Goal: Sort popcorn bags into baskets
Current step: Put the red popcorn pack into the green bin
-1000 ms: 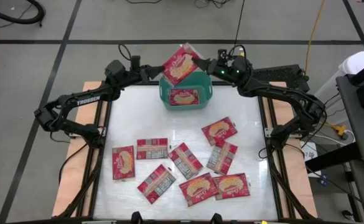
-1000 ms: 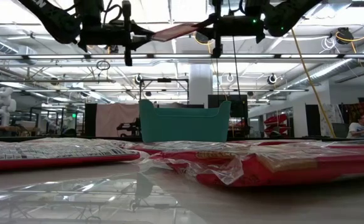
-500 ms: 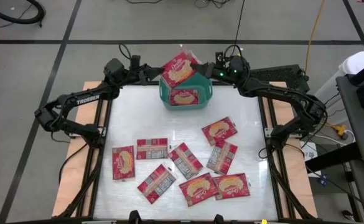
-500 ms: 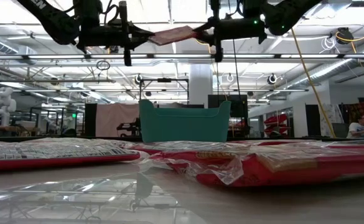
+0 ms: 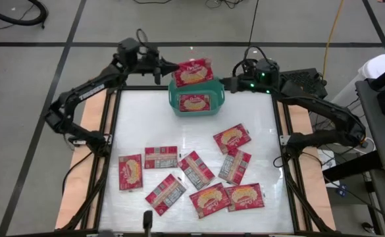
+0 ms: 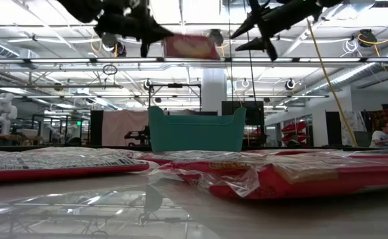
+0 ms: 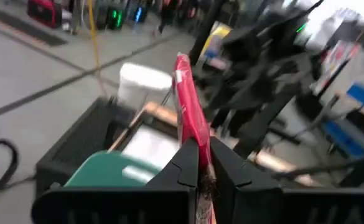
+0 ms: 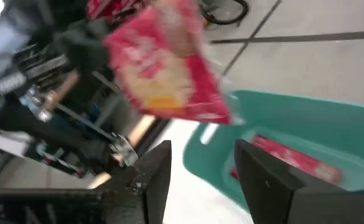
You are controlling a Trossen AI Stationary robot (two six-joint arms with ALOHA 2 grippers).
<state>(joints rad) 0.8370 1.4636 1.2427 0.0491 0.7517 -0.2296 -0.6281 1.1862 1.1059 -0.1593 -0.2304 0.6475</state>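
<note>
Your left gripper (image 5: 168,68) is clamped on a popcorn bag (image 5: 193,72) above the basket's (image 5: 219,101) far rim; your right gripper (image 5: 228,83), jaws apart and empty, sits just right of it.

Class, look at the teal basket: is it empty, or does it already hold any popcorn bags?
Not empty. The high view shows one red popcorn bag lying flat inside the teal basket; the right wrist view shows it too.

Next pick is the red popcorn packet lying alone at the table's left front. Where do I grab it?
Take the flat red popcorn packet across its narrow width from straight above: it lies flat, long axis front-to-back, both long edges free, and the neighbouring grey-panel packet lies apart.
</note>
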